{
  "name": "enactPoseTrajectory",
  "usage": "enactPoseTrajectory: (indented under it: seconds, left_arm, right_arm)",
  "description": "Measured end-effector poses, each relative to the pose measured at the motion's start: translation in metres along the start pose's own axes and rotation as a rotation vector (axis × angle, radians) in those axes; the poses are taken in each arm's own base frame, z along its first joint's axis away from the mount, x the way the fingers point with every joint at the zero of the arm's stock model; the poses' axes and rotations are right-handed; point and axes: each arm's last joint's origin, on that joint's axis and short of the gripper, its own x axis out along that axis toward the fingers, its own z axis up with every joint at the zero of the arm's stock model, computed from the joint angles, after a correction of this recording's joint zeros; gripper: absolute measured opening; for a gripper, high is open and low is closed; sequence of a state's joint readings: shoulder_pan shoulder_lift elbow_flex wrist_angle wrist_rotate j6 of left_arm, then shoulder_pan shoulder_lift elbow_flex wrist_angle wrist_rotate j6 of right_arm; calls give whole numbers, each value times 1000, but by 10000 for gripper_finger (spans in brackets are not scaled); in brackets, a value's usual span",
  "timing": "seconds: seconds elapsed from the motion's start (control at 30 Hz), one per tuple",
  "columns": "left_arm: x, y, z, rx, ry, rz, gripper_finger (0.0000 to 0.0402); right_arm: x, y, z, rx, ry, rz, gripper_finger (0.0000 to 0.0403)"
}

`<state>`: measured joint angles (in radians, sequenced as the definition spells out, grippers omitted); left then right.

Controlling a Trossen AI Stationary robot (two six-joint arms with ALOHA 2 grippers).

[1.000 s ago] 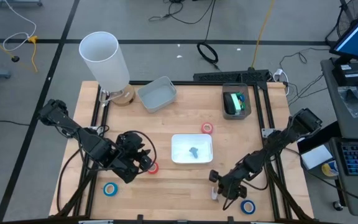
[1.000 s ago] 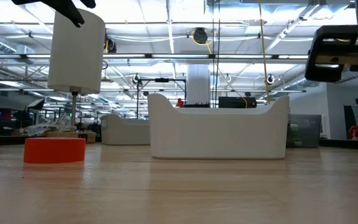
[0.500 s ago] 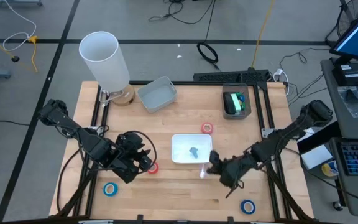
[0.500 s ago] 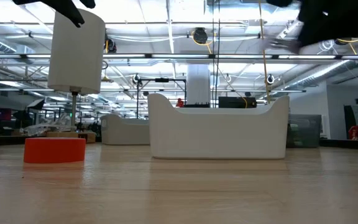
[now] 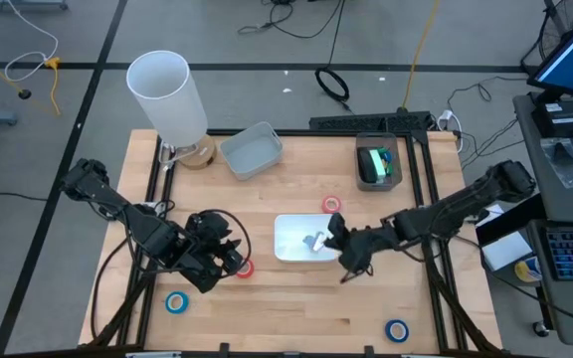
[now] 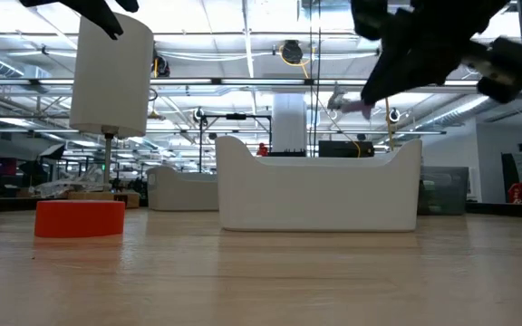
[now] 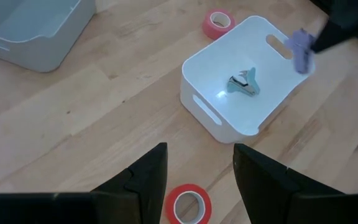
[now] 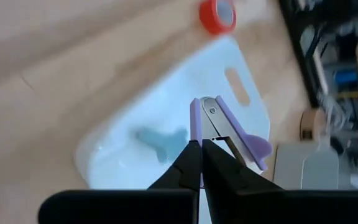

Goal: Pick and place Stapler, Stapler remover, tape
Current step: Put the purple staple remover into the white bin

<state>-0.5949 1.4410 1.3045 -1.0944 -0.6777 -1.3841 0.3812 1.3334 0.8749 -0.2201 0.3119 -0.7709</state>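
High view: right gripper (image 5: 332, 237), jaws clamped on a purple staple remover (image 8: 229, 127), hangs over the white bin (image 5: 291, 255). Release should wait until it centres inside. Left gripper (image 5: 229, 257), jaws half-open, waits beside red tape (image 7: 190, 204).

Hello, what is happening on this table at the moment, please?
The right hand is shut on a purple staple remover and holds it above the white bin in the middle of the table. A teal staple remover already lies in that bin. The left hand waits open above a red tape roll. Another red roll and two blue rolls lie on the table.
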Motion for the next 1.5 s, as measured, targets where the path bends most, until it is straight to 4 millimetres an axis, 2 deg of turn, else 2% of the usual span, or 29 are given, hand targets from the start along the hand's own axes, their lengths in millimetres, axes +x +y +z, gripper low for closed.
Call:
enactPoseTrajectory:
  seconds: [0.2, 0.33, 0.43, 0.57, 0.7, 0.83, 1.03, 1.27, 1.5]
  left_arm:
    - [0, 0, 0, 52, -1, 0, 182]
    - [0, 0, 0, 59, -3, 1, 182]
    - [0, 0, 1, 49, -9, 3, 182]
    - [2, 1, 3, 31, -15, 13, 182]
    - [6, 2, 8, 17, -19, 27, 182]
    - [9, 4, 12, 5, -24, 41, 182]
    - [11, 5, 15, -4, -19, 48, 182]
    - [11, 5, 15, -1, -19, 48, 182]
    - [11, 5, 15, 4, -18, 48, 182]
  right_arm:
    - [8, -22, -25, 85, 86, -42, 0]
    - [10, -36, -34, 238, 83, -82, 0]
    - [6, -54, -31, 385, -1, -65, 0]
    - [1, -80, -16, 560, -161, 5, 0]
    - [14, -93, 0, 691, -241, 150, 0]
    - [40, -91, 1, 737, -161, 272, 0]
    - [74, -91, -10, 781, -55, 309, 0]
    - [101, -83, -28, 832, 32, 364, 0]
    - [122, -72, -36, 839, 85, 389, 0]
